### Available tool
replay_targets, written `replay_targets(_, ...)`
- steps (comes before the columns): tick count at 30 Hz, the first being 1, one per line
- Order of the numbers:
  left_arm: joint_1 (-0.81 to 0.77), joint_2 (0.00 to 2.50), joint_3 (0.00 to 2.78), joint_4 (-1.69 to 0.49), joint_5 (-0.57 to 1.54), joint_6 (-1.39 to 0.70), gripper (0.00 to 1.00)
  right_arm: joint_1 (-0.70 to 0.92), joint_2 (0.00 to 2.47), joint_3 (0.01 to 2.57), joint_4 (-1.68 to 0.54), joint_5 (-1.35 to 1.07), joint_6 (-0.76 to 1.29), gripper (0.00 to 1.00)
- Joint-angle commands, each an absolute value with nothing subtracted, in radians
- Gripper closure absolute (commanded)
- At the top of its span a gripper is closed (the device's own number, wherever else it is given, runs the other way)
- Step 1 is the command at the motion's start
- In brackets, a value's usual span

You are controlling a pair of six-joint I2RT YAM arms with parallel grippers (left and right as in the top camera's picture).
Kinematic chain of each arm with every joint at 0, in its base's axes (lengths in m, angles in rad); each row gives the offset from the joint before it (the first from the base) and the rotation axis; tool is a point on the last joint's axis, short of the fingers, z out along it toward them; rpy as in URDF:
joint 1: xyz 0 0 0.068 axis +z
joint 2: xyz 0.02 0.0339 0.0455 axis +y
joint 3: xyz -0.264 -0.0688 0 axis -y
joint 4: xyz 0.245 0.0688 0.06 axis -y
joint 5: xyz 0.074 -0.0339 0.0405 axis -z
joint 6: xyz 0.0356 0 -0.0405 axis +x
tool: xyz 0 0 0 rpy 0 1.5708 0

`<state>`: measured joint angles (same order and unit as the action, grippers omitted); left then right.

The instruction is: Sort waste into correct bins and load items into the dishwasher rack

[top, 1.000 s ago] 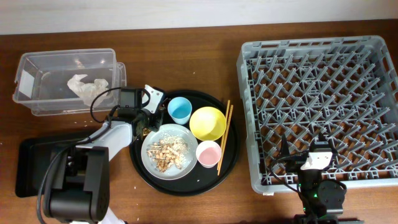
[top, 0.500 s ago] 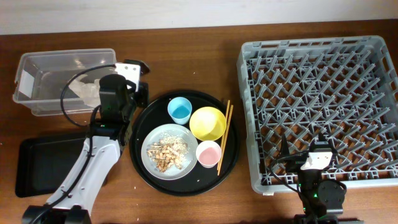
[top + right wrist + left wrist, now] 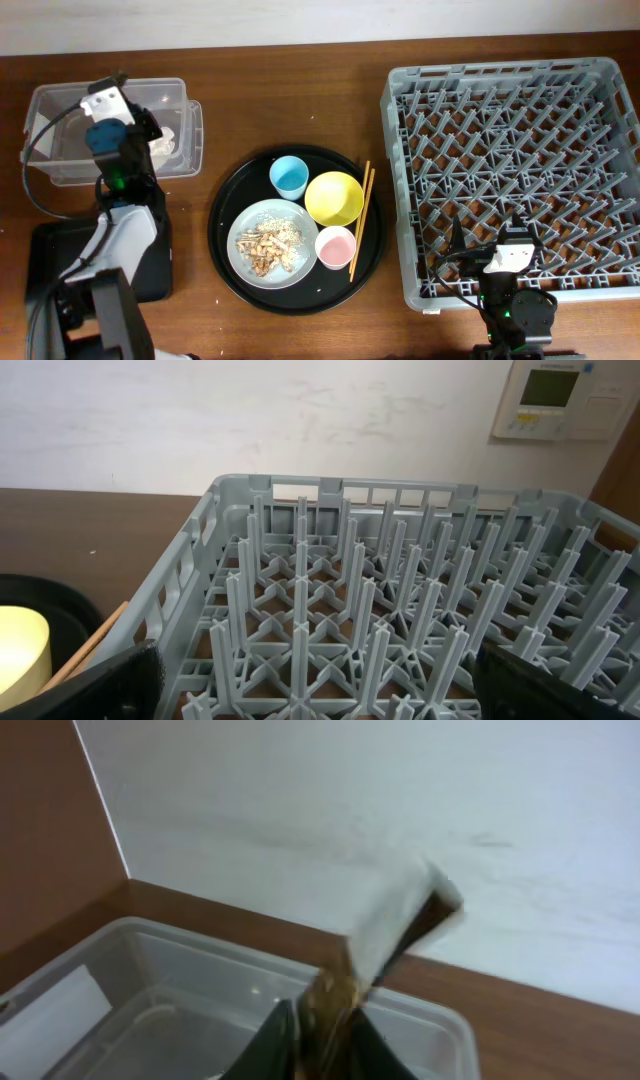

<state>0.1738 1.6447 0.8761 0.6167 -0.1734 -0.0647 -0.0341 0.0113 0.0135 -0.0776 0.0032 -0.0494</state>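
Presently, the wrapper [image 3: 405, 915] is pinched by the left gripper [image 3: 320, 1022] above the clear box [image 3: 160, 945]; the right gripper [image 3: 320, 682] is held with its jaws spread wide.

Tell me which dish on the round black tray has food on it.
The grey plate, at the tray's lower left in the overhead view: beige-brown scraps cover it, while the blue cup, yellow bowl and pink cup look empty.

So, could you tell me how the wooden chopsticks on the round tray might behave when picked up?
The chopsticks look thin and rigid, so probably light and stiff. Lying side by side beside the yellow bowl, they may roll or separate when nudged.
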Motion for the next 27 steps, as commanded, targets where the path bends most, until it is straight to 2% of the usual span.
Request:
replay_targets(1, 0.2, 1.706, 0.879, 0.648, -0.18, -0.067, 0.65, -0.04, 0.005, 0.006, -0.081, 0.009, -0.048, 0.02)
replay_targets(2, 0.204, 1.715, 0.881, 0.653, -0.18, -0.067, 0.64, -0.04, 0.005, 0.006, -0.081, 0.009, -0.048, 0.01)
replay_targets(4, 0.206, 1.721, 0.881, 0.659, -0.18, -0.067, 0.37, -0.04, 0.005, 0.006, -0.081, 0.009, -0.048, 0.01)
replay_targets(6, 0.206, 1.714, 0.881, 0.664, -0.18, -0.067, 0.3, -0.04, 0.005, 0.006, -0.081, 0.009, -0.048, 0.01)
replay_targets(8, 0.206, 1.676, 0.881, 0.631, -0.179, -0.068, 0.28, -0.04, 0.005, 0.006, -0.081, 0.009, -0.048, 0.01)
replay_targets(9, 0.205, 1.634, 0.881, 0.586, -0.174, -0.068, 0.2, -0.04, 0.005, 0.006, -0.081, 0.009, -0.048, 0.01)
replay_targets(10, 0.205, 1.587, 0.881, 0.525, -0.169, -0.097, 0.19, -0.04, 0.005, 0.006, -0.081, 0.009, -0.048, 0.01)
replay_targets(11, 0.205, 1.534, 0.881, 0.443, -0.168, -0.153, 0.13, -0.04, 0.005, 0.006, -0.081, 0.009, -0.048, 0.01)
replay_targets(12, 0.205, 1.462, 0.881, 0.319, -0.168, -0.253, 0.01, -0.04, 0.005, 0.006, -0.081, 0.009, -0.048, 0.01)
replay_targets(15, 0.205, 1.251, 0.881, -0.019, -0.038, -0.406, 0.01, -0.04, 0.005, 0.006, -0.081, 0.009, -0.048, 0.01)
replay_targets(21, 0.205, 0.951, 0.881, -0.641, 0.415, -0.415, 0.02, -0.04, 0.005, 0.006, -0.081, 0.009, -0.048, 0.01)
replay_targets(23, 0.205, 0.931, 0.881, -0.767, 0.536, -0.414, 0.01, -0.04, 0.005, 0.006, -0.081, 0.009, -0.048, 0.01)
replay_targets(25, 0.203, 0.933, 0.88, -0.921, 0.596, -0.415, 0.25, -0.04, 0.005, 0.006, -0.081, 0.009, -0.048, 0.01)
replay_targets(27, 0.194, 0.934, 0.868, -1.032, 0.583, -0.397, 0.25, -0.04, 0.005, 0.006, -0.081, 0.009, -0.048, 0.01)
